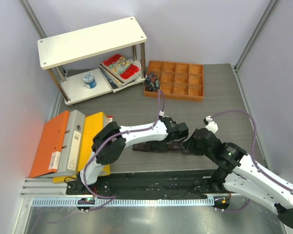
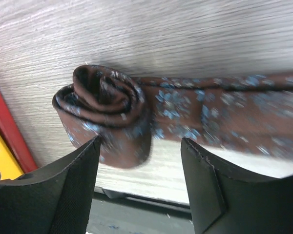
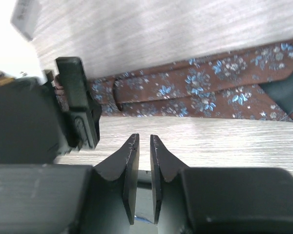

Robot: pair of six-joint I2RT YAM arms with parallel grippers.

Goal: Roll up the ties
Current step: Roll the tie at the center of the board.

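A brown tie with small blue flowers (image 1: pixel 151 146) lies flat across the middle of the table. Its end is wound into a loose roll (image 2: pixel 105 105), and the flat length (image 2: pixel 224 109) runs off to the right. My left gripper (image 2: pixel 140 141) is open just in front of the roll, and its left fingertip (image 2: pixel 94 146) is at the roll's lower edge. Nothing sits between the fingers. My right gripper (image 3: pixel 143 138) hovers over bare table a little short of the tie (image 3: pixel 200 92). Its jaws are a narrow slit apart and hold nothing. In the top view both grippers (image 1: pixel 178 132) (image 1: pixel 194 141) meet over the tie.
Orange, grey and yellow binders (image 1: pixel 68 141) lie at the left. A white shelf unit (image 1: pixel 93 41) at the back holds red books (image 1: pixel 121 66) and a blue-white spool (image 1: pixel 89 79). An orange compartment tray (image 1: pixel 178 78) stands at the back. A dark speckled strip (image 1: pixel 156 183) runs along the near edge.
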